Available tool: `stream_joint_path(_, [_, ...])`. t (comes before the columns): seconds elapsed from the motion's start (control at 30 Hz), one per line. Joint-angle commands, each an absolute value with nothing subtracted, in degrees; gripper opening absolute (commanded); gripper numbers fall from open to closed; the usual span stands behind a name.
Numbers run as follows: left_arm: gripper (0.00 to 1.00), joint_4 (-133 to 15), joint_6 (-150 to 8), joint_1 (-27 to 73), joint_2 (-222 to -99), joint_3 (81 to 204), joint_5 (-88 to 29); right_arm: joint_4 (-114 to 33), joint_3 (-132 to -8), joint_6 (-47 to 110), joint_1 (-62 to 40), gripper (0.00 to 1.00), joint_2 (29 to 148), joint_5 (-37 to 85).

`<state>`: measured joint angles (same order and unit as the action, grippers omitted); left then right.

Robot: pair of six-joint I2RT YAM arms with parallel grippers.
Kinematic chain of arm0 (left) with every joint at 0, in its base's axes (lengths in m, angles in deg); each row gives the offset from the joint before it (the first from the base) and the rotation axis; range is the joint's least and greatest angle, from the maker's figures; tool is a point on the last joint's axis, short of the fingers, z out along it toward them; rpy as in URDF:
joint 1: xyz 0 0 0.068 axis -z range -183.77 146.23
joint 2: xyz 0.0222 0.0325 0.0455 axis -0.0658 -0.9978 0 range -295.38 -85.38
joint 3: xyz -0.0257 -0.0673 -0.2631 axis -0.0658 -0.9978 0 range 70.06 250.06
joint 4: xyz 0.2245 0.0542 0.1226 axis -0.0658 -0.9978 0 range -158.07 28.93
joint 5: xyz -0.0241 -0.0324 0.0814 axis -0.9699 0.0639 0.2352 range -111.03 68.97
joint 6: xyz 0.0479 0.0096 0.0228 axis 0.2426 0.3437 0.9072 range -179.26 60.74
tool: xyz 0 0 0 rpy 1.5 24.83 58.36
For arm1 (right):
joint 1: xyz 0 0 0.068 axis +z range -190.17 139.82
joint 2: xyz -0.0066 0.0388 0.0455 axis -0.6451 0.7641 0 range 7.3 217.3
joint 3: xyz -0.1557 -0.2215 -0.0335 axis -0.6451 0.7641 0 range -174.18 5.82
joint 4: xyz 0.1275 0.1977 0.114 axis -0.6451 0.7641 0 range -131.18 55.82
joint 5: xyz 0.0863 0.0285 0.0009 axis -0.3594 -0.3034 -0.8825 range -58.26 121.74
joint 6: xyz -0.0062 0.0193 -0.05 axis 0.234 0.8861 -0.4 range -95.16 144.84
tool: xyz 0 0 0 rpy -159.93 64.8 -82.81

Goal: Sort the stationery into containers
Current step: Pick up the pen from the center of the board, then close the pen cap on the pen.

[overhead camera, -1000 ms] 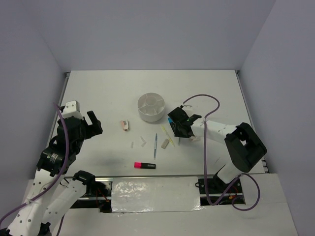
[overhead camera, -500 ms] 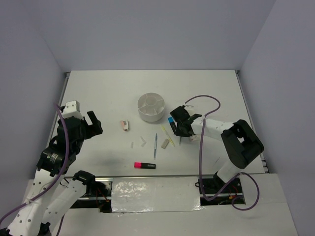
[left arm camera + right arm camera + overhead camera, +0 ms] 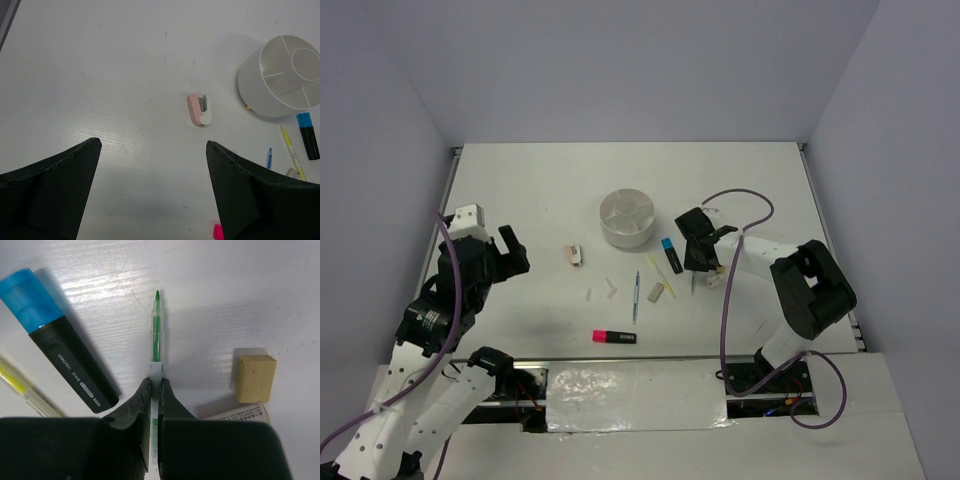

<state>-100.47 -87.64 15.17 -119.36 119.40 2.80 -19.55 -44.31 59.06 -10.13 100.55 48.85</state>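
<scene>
My right gripper [image 3: 696, 262] [image 3: 155, 385] is down at the table, shut on a thin green pen [image 3: 156, 335]. A blue-and-black highlighter [image 3: 671, 255] [image 3: 60, 347] lies just left of it, with a yellow stick [image 3: 661, 275] beyond. A tan eraser [image 3: 255, 377] lies to the right. The round white divided cup [image 3: 627, 218] [image 3: 282, 75] stands at the middle. A pink-and-black highlighter [image 3: 614, 337], a blue pen [image 3: 636, 295] and a pink sharpener [image 3: 574, 256] [image 3: 200, 109] lie on the table. My left gripper [image 3: 510, 250] [image 3: 152, 144] is open and empty, held above the table at the left.
Small white erasers [image 3: 611, 288] lie between the sharpener and the blue pen, and a tan piece between that pen and the yellow stick. A paper-sleeved eraser [image 3: 242, 412] sits below the tan one. Grey walls close in the table on three sides.
My right gripper has shifted right, off the blue highlighter, which now shows in full. It now sits over the green pen. The left arm has not moved.
</scene>
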Motion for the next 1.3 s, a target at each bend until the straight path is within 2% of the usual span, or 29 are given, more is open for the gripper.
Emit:
stream_joint_path(0.0, [0.99, -98.7, -86.0, 15.4, -120.1, 119.9, 2.2, -18.5, -45.0, 56.5, -10.9, 0.03, 101.0, 49.6])
stream_joint_path(0.03, [0.99, -98.7, -85.9, 15.5, -120.3, 120.1, 1.6, -18.1, -45.2, 56.1, -10.9, 0.00, 100.1, 49.5])
stream_joint_path(0.2, [0.99, -99.7, -86.3, 15.7, -123.1, 123.0, -0.9, -13.9, -48.0, 53.5, -10.7, 0.00, 89.8, 49.2])
stream_joint_path(0.37, [0.99, -100.5, -94.0, 16.3, -130.2, 123.8, -5.9, -8.4, -52.3, 50.0, -10.5, 0.00, 72.3, 47.0])
stream_joint_path(0.47, [0.99, -97.8, -98.4, 21.2, -134.1, 121.3, -3.6, -5.0, -53.9, 48.7, -10.2, 0.00, 64.4, 42.6])
stream_joint_path(0.57, [0.97, -95.2, -100.6, 30.4, -140.6, 119.8, -0.4, -0.9, -55.3, 48.0, -9.9, 0.00, 61.1, 40.0])
stream_joint_path(0.63, [0.96, -93.9, -101.2, 32.4, -144.7, 119.4, -1.2, 0.7, -55.5, 47.7, -9.7, 0.00, 58.7, 38.5])
stream_joint_path(0.87, [0.75, -87.4, -102.5, 37.7, -159.8, 118.5, -2.8, 0.7, -50.3, 48.0, -8.8, 0.00, 52.4, 32.8])
stream_joint_path(1.0, [0.68, -86.5, -102.3, 38.7, -164.2, 118.6, -2.6, 0.0, -48.4, 48.2, -8.6, 0.00, 50.3, 29.6])
stream_joint_path(1.27, [0.59, -84.6, -102.8, 38.7, -170.1, 117.4, -0.7, 0.0, -48.0, 48.4, -8.4, 0.00, 48.7, 28.3])
